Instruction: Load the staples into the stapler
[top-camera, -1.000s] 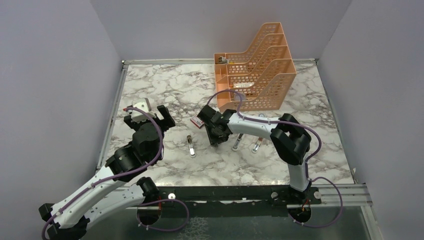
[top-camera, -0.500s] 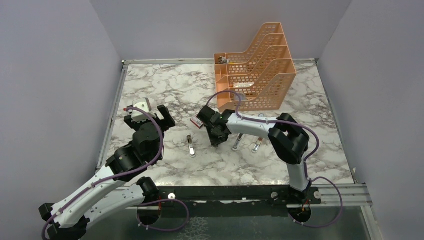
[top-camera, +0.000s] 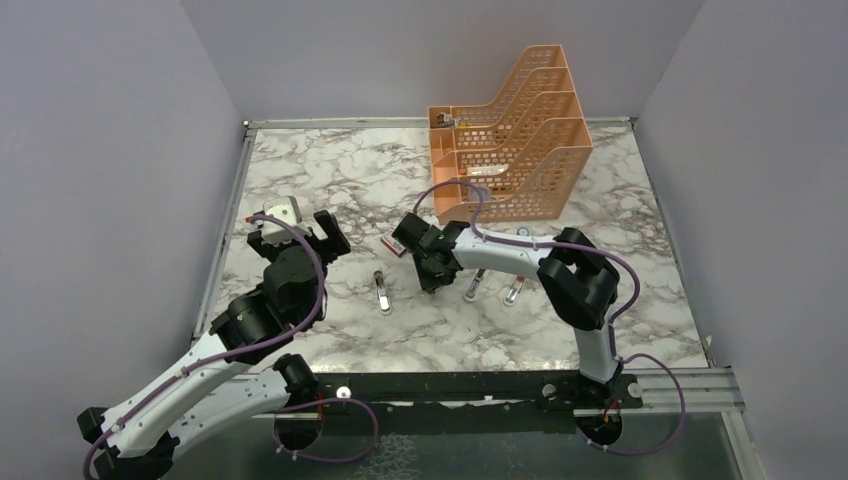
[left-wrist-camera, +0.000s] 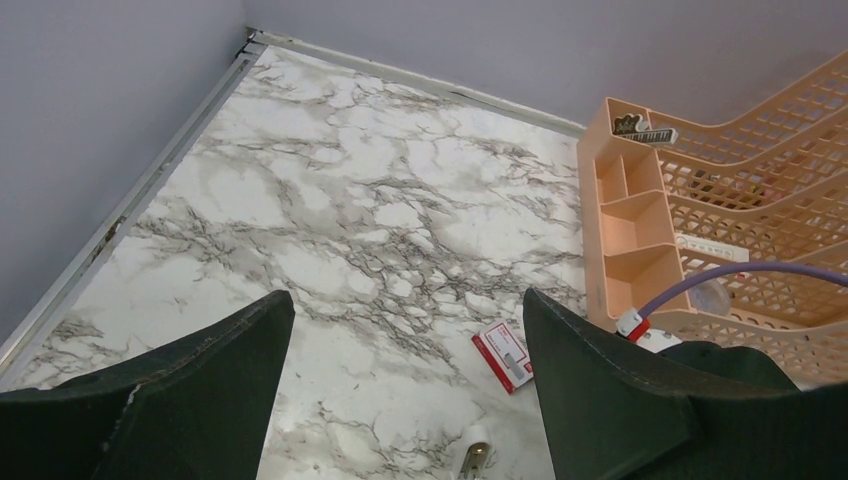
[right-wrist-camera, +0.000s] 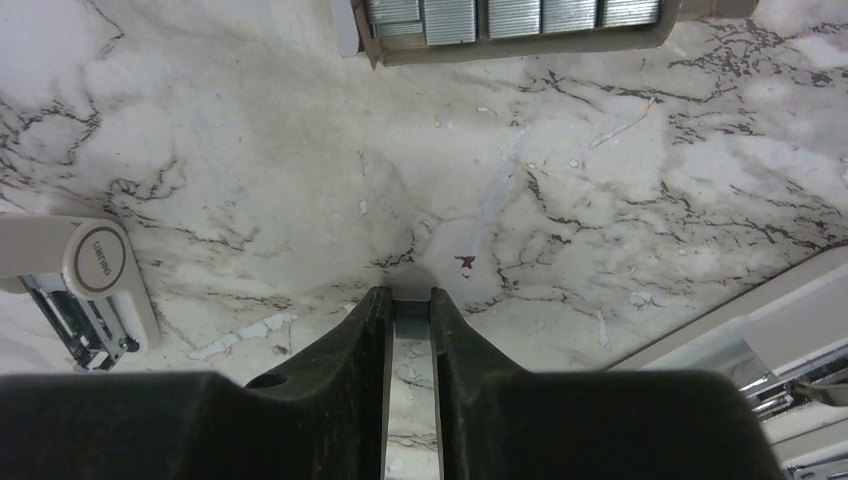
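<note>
Right gripper (right-wrist-camera: 410, 310) has narrowed its jaws over the last second, and that arm's elbow has edged slightly left; nothing else has shifted. Its fingers now pinch what looks like a thin grey strip (right-wrist-camera: 410, 335) just above the table (right-wrist-camera: 620, 200). The remaining staples (right-wrist-camera: 450, 12) lie in their tray (right-wrist-camera: 520, 38) just ahead, beside the red box (top-camera: 397, 245). The stapler (right-wrist-camera: 90, 280) lies open to the left, well apart from the strip, with its metal rail showing.

Left gripper (left-wrist-camera: 405, 300) hangs wide open and empty over the table's left side.

The step in hand seems to be securing one strip to carry over. It is probably best held firmly but gently, since glued staples snap easily. Lifting straight up before swinging left would avoid dragging it. At the stapler, the strip should line up with the rail, legs down, and slide in level. The left gripper could steady the stapler's body, which may otherwise skid on the smooth marble.
</note>
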